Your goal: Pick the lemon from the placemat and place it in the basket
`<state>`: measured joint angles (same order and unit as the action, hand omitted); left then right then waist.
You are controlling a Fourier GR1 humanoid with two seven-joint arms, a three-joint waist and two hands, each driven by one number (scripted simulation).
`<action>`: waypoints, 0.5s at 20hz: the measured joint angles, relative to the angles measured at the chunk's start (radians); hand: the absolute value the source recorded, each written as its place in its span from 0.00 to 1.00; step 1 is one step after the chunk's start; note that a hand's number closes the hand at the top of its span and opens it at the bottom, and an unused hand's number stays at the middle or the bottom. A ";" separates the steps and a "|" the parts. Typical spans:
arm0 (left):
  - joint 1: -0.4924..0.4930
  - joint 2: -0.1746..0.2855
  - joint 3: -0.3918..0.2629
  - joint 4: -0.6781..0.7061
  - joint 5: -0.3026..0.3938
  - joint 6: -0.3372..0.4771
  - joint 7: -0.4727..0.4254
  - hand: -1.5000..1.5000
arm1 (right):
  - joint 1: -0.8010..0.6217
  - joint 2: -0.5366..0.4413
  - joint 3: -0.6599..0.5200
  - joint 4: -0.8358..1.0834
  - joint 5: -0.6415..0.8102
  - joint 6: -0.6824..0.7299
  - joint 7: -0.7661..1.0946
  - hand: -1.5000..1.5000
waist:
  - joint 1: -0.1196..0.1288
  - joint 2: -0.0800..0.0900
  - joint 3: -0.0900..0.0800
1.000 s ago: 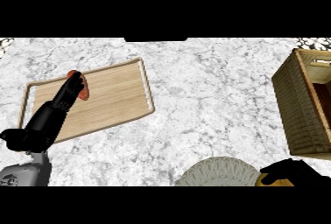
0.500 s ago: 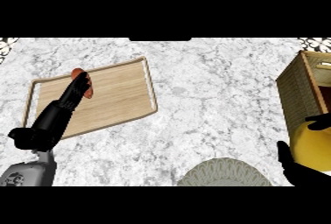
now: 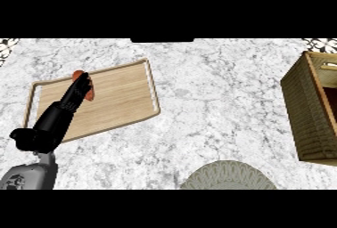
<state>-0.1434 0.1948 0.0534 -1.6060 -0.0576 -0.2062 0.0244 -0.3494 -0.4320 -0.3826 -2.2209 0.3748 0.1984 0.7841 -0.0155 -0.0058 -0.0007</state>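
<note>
The lemon shows nowhere in the head view. A wicker basket [image 3: 308, 111] stands at the right edge, partly cut off by it. At the bottom centre lies the round grey woven placemat [image 3: 227, 176] with nothing on its visible part. My left hand [image 3: 54, 121] rests open at the left, its straight fingers lying over a wooden board [image 3: 121, 100] and partly covering a small red-orange object [image 3: 89, 93]. My right hand is out of view.
The wooden board with a raised rim lies tilted at the upper left of the marble counter [image 3: 217, 102]. The red-orange object on it looks like a sausage, partly hidden by my fingers.
My right hand, which held the yellow lemon at the right edge beside the basket half a second ago, has left the view together with the lemon. The left hand has kept still.
</note>
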 measured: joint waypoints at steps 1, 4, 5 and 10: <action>0.000 0.003 0.002 0.012 0.000 -0.004 -0.009 0.50 | -0.034 -0.034 -0.044 0.045 -0.052 0.021 0.001 1.00 | 0.001 0.001 0.000; -0.007 0.003 0.007 0.012 0.008 -0.008 -0.006 0.50 | -0.058 -0.125 -0.172 0.198 -0.176 0.084 -0.087 1.00 | 0.005 0.003 0.001; -0.008 -0.004 0.000 0.003 0.003 -0.004 0.002 0.50 | -0.055 -0.143 -0.202 0.246 -0.198 0.097 -0.123 1.00 | 0.007 0.004 0.001; -0.021 -0.010 -0.002 0.019 -0.006 -0.005 -0.011 0.50 | -0.071 -0.228 -0.275 0.484 -0.203 0.097 -0.337 1.00 | 0.016 0.007 0.001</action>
<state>-0.1641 0.1853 0.0513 -1.5866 -0.0637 -0.2116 0.0132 -0.4203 -0.6601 -0.6578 -1.7370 0.1716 0.2957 0.4468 0.0006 0.0011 0.0005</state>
